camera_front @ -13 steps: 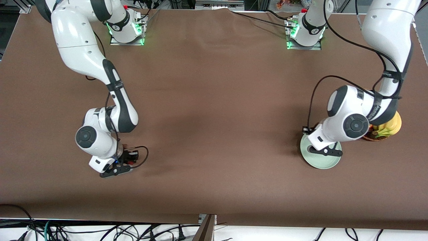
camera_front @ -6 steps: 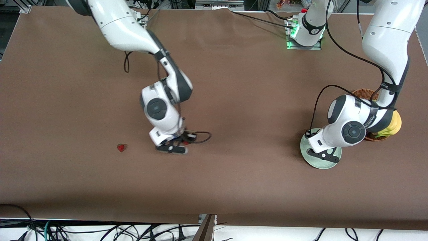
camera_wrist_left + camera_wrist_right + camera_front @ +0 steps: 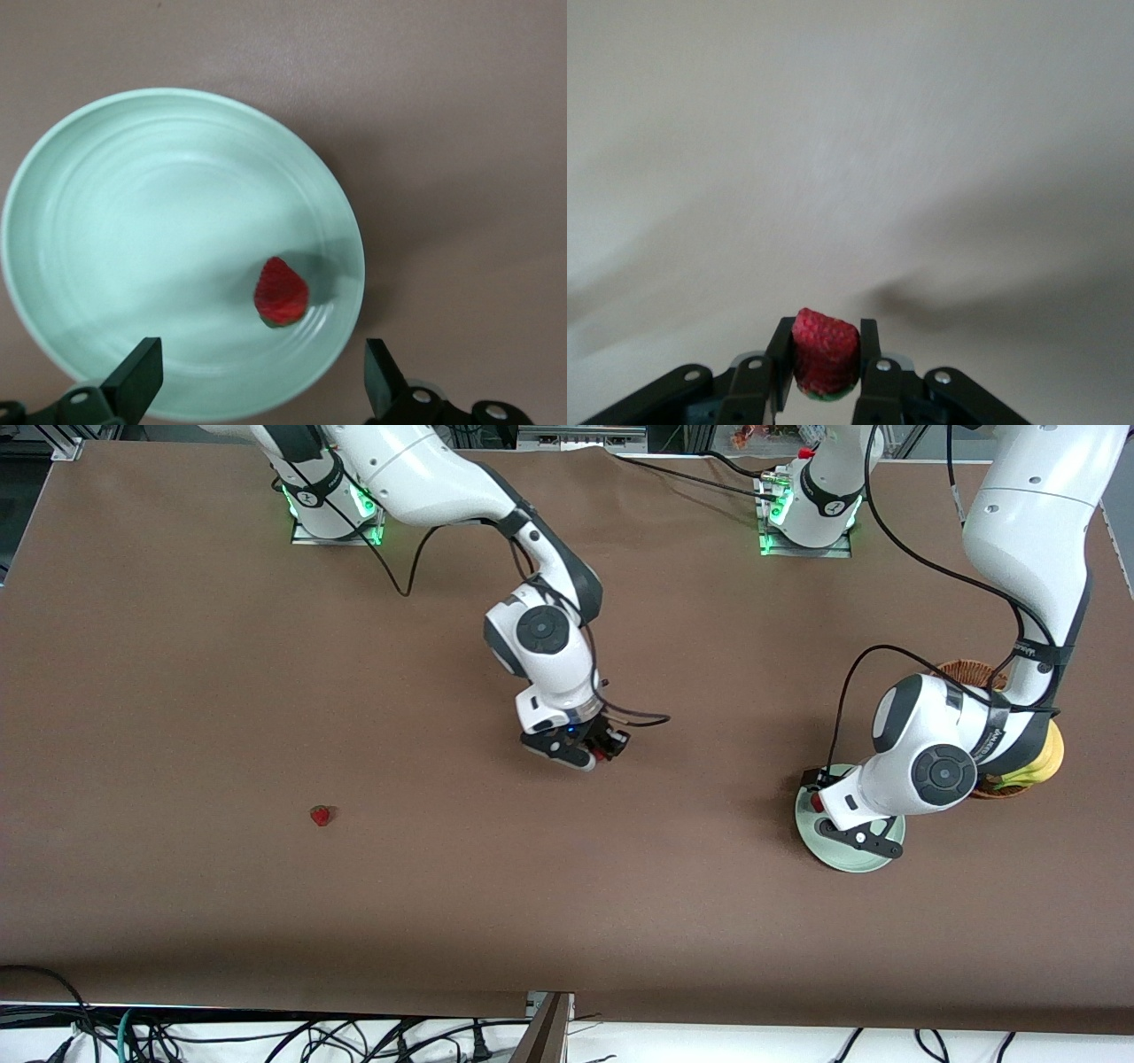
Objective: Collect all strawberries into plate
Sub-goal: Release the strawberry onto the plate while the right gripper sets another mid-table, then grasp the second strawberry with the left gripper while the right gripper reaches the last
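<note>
While the left gripper (image 3: 855,841) is held wide open over the plate (image 3: 873,861), a collision is judged possible if the carried berry is delivered there. The plate lies at the left arm's end, one strawberry (image 3: 282,292) inside. The right gripper (image 3: 592,755) is poised over mid-table, clamped on a second strawberry (image 3: 825,350). A third strawberry (image 3: 321,815) is left toward the right arm's end.

Glossy smooth plate (image 3: 106,177), matt brown tablecloth (image 3: 177,691)

High front camera, two wrist close-ups
</note>
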Tool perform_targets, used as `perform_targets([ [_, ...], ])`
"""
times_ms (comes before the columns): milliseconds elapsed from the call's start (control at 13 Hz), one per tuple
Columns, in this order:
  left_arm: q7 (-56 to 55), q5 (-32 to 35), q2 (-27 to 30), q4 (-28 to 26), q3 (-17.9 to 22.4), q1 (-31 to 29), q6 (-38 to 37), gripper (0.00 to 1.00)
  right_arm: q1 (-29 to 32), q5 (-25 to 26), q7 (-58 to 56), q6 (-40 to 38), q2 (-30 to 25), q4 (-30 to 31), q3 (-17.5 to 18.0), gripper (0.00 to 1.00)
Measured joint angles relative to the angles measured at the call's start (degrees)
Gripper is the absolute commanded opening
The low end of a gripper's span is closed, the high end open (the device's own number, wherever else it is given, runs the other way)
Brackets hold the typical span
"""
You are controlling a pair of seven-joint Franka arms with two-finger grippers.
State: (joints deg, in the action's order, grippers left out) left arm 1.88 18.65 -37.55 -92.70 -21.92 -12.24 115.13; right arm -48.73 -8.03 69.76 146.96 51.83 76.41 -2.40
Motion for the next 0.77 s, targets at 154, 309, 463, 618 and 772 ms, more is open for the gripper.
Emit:
perform_targets([
  [154,0.00,-2.73,1.72,3.95,-1.80,0.04,-9.27,1.00,-1.04,0.00,2.62,4.23,2.43,-0.08,-0.05,0.85],
  [309,-0.24,-8.71,3.52,7.25,-2.59,0.16,-15.70,1.00,-0.97,0.00,3.06,5.07,2.78,-0.46,-0.49,0.89],
  [463,-2.52,-13.24,4.77,7.72,-2.86,0.17,-17.68,1.00,-0.17,0.02,3.06,2.88,1.82,-1.82,-1.24,0.91],
  [618,-8.66,-14.37,4.65,7.40,-4.76,0.74,-17.90,1.00,2.77,0.11,-0.91,-4.82,-0.80,-2.65,-1.82,0.91],
  [772,-15.96,-14.44,3.94,6.82,-5.65,4.08,-16.95,1.00,8.26,0.04,-11.80,-13.49,-4.16,-2.91,-1.89,0.91],
])
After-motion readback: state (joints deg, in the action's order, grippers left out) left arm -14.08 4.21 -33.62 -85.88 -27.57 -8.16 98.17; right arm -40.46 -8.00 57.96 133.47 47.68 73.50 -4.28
